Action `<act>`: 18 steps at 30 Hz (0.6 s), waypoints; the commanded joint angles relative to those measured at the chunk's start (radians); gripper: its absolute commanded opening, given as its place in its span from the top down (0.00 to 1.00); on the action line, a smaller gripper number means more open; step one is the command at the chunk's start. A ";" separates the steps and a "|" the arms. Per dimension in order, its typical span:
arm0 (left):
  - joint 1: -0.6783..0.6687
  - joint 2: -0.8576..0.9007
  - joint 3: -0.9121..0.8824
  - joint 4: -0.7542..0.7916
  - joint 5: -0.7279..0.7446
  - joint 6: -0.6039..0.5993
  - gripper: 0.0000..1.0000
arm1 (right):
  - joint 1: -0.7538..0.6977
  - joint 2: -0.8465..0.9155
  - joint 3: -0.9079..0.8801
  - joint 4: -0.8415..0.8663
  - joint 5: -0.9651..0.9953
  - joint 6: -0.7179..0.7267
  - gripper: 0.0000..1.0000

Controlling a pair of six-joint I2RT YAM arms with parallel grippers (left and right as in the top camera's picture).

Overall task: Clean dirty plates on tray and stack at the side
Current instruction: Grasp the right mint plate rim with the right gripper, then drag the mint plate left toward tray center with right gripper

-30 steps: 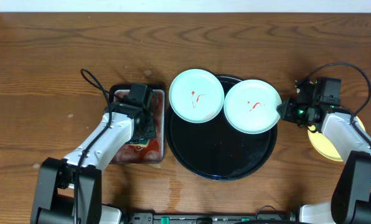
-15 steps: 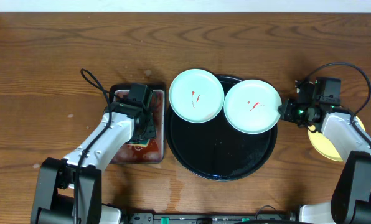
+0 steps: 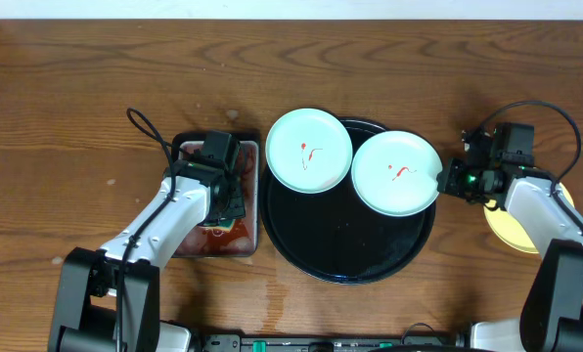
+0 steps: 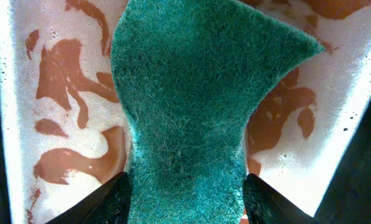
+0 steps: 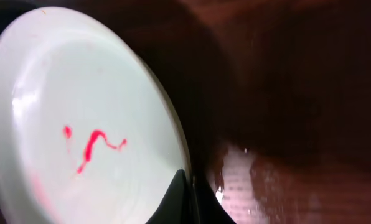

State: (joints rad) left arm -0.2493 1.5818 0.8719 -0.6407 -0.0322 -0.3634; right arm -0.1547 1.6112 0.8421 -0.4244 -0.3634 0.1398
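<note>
Two pale mint plates with red smears lie on the black tray (image 3: 350, 249): the left plate (image 3: 309, 150) overhangs its top-left rim, the right plate (image 3: 396, 172) sits at top right. My right gripper (image 3: 441, 177) is shut on the right plate's rim; the wrist view shows that plate (image 5: 79, 124) pinched at its edge by the right gripper (image 5: 188, 190). A pale yellow plate (image 3: 512, 230) rests on the wood at the far right, partly under the right arm. My left gripper (image 3: 228, 200) holds a green sponge (image 4: 192, 106) between its fingers.
A small rectangular metal tray (image 3: 182, 149) smeared with red sauce lies left of the black tray, under the left gripper and sponge. Bare wood tabletop (image 3: 96, 88) stretches across the back and left. Cables loop from both arms.
The right gripper's jaws have closed onto the right plate's rim, and that plate has shifted slightly toward the front. The left arm and sponge have not moved.
</note>
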 commanded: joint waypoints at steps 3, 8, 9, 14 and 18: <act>0.004 -0.011 0.016 -0.006 -0.001 -0.008 0.42 | 0.012 -0.113 0.002 -0.077 0.000 -0.007 0.99; 0.004 -0.011 0.016 -0.006 -0.001 -0.008 0.42 | 0.024 -0.184 0.002 -0.189 -0.010 -0.006 0.99; 0.004 -0.011 0.016 -0.006 -0.001 -0.008 0.42 | 0.034 -0.190 0.002 -0.217 -0.011 -0.007 0.99; 0.004 -0.011 0.016 -0.006 -0.002 -0.008 0.42 | 0.097 -0.189 -0.011 -0.336 -0.008 -0.005 0.99; 0.004 -0.011 0.016 -0.006 -0.001 -0.008 0.42 | 0.158 -0.189 -0.048 -0.320 -0.007 -0.006 0.99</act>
State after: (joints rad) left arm -0.2493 1.5818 0.8719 -0.6411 -0.0322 -0.3634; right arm -0.0311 1.4261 0.8165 -0.7506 -0.3595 0.1398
